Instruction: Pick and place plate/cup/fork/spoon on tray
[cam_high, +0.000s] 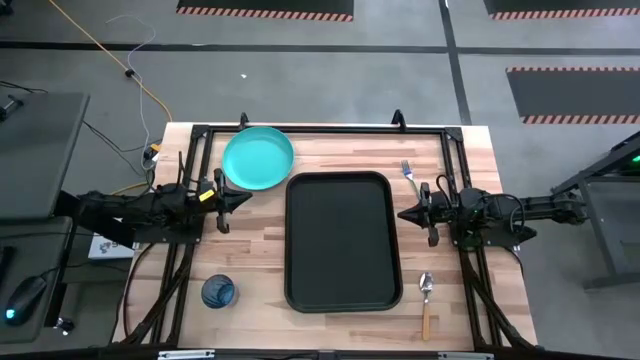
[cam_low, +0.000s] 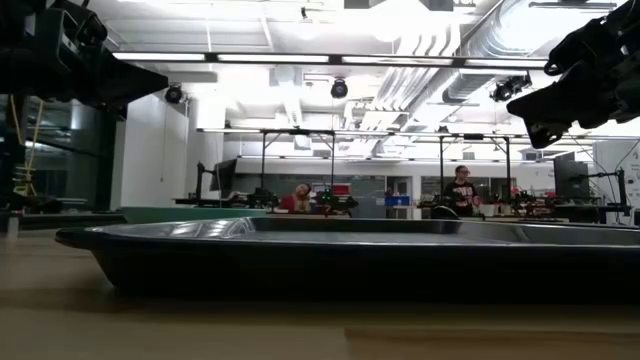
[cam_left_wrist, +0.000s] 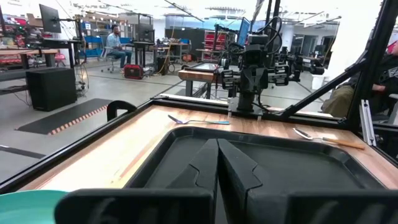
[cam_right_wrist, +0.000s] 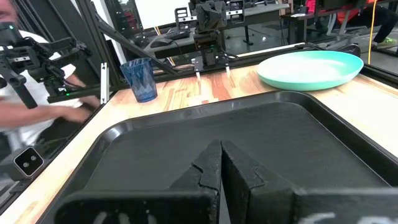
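Observation:
The black tray (cam_high: 340, 242) lies in the table's middle. The teal plate (cam_high: 258, 157) rests flat at the far left, its rim beside my left gripper. The dark blue cup (cam_high: 218, 292) stands upright near the front left. The blue-handled fork (cam_high: 410, 177) lies right of the tray's far corner. The orange-handled spoon (cam_high: 426, 300) lies right of the tray's near corner. My left gripper (cam_high: 246, 201) is shut, just left of the tray. My right gripper (cam_high: 403, 213) is shut, just right of the tray. Both are empty and above the table.
A black frame rail (cam_high: 320, 128) runs along the table's far edge and down both sides. A person's sleeve and hand (cam_right_wrist: 37, 112) show beyond the table's left side in the right wrist view. People sit in the room behind (cam_low: 462, 190).

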